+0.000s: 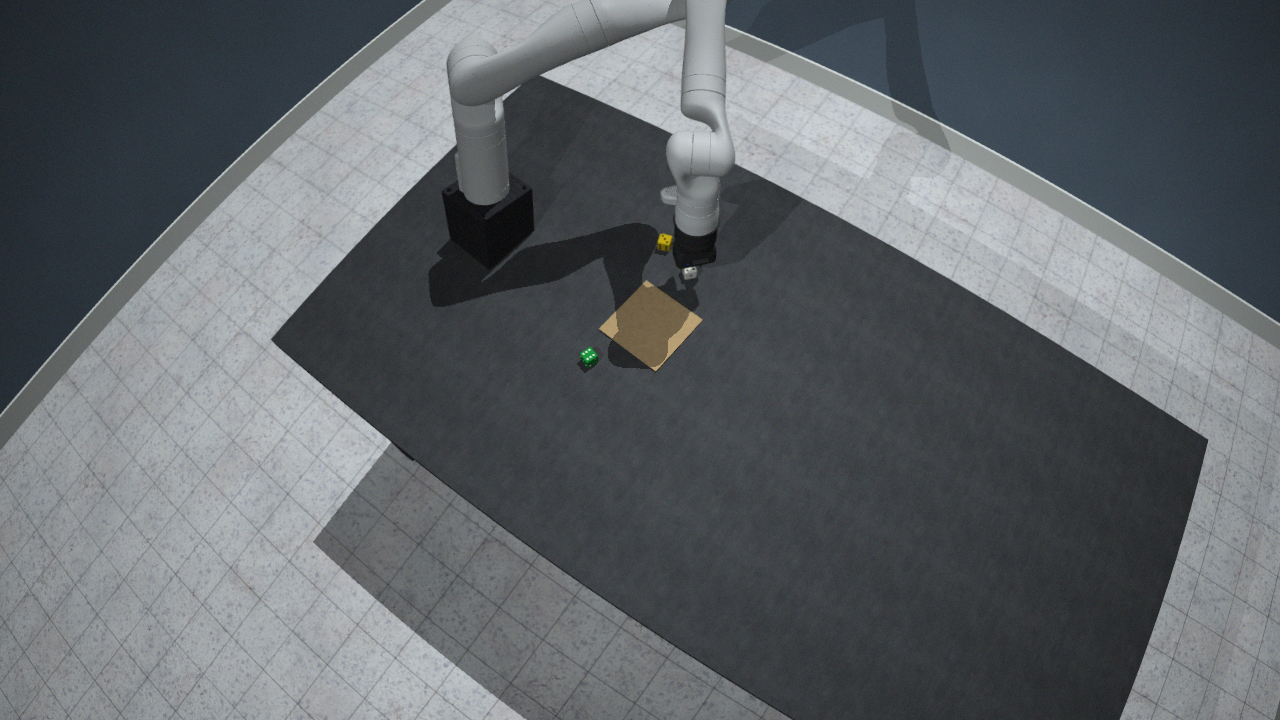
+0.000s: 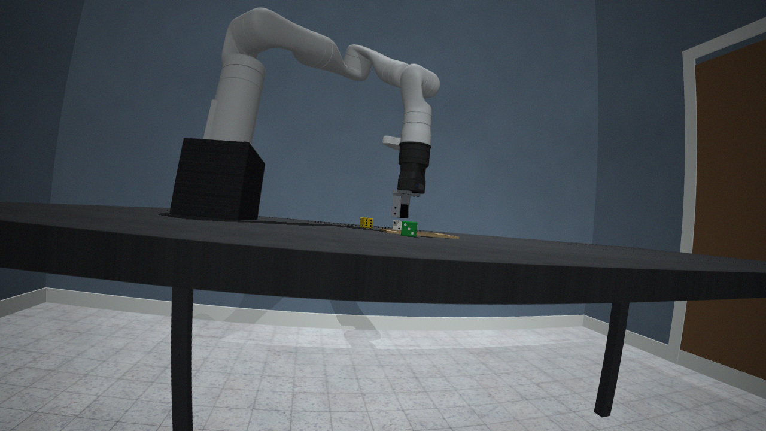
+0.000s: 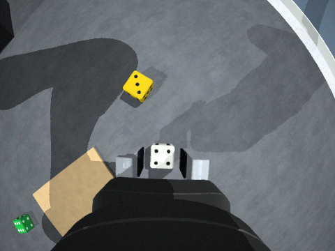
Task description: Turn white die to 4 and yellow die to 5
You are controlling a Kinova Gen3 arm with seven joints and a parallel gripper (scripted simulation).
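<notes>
The white die (image 1: 690,272) (image 2: 397,225) (image 3: 162,156) lies on the table off the mat, with 4 on top. My gripper (image 1: 691,271) (image 2: 400,214) (image 3: 161,157) is open and hovers just above it, its fingers not yet down beside it. The yellow die (image 1: 664,241) (image 2: 367,222) (image 3: 138,85) lies on the table off the mat, showing 3 on top in the wrist view. The green die (image 1: 588,358) (image 2: 409,228) (image 3: 24,224) lies on the table just off the mat's other side. The tan mat (image 1: 640,313) (image 2: 444,236) (image 3: 65,191) lies flat.
The arm's black base (image 1: 487,222) (image 2: 216,179) stands on the dark table (image 1: 805,429) (image 2: 321,257) behind the dice. A door (image 2: 730,203) stands at the right of the room.
</notes>
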